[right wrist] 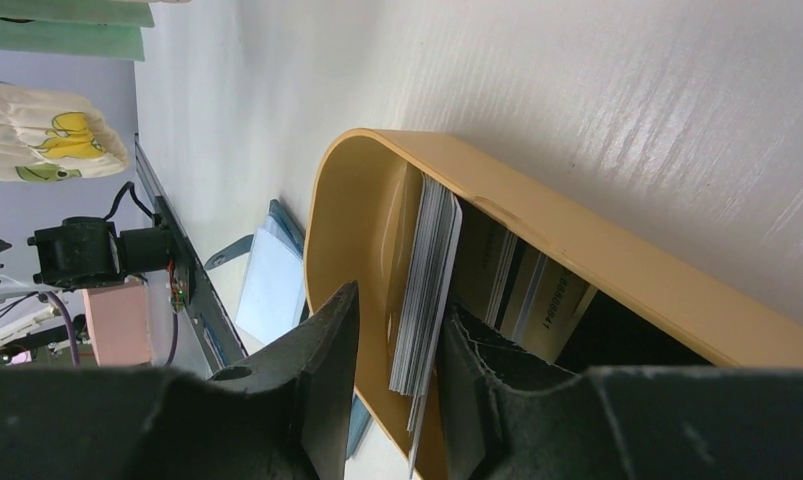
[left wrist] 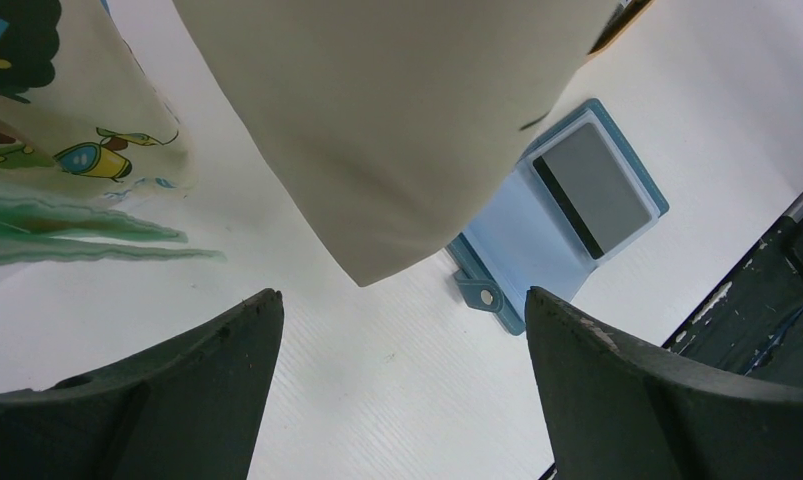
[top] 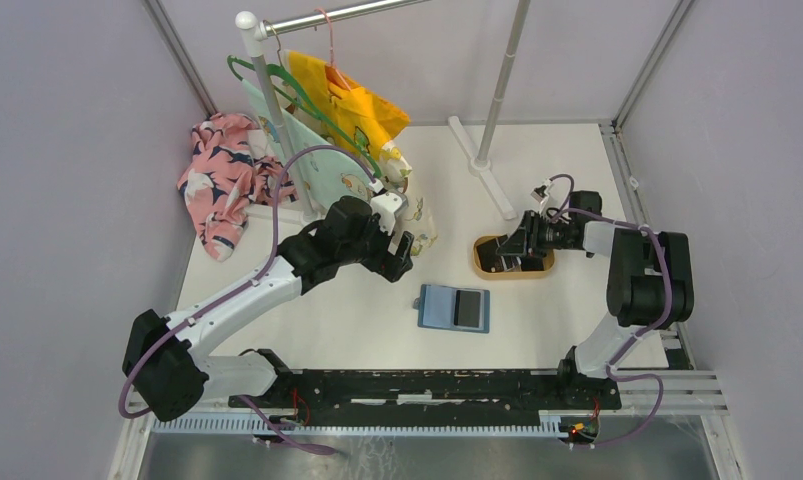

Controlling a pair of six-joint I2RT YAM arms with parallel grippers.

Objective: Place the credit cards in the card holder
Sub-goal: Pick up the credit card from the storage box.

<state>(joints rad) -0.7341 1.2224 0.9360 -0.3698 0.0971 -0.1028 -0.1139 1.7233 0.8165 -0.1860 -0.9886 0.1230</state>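
step: picking a card out of the tray, by the look of it, nothing carried over to the wallet yet

right tool (right wrist: 397,310): dipped into the tan tray (right wrist: 577,220), centre right of the top view. One finger sits on each side of a card stack. It's not actually pinched tight, since a sliver of gap is seen on one side

credit cards (right wrist: 427,280): stood on edge in the tray as a thin stack leaning on the wall, flat faces turned to the fingers. More cards are seen behind them, and one grey card with a dark stripe (left wrist: 597,190) is already lying on the holder's right half

card holder (top: 454,307): laid open and flat on the worktop, middle of the top view, long axis running left to right

left tool (left wrist: 402,300): spread wide, nothing in it, hung above the worktop just up and left of the holder

the bit that matters: the holder is found down and left of the tray, roughly between both tools. The stack is reachable by the right arm only, and the left is well apart from it

guess for the move: the card would need lifting clear, tipping from on-edge to flat, then lining up with a slot

risk: more than one card could get grabbed at once
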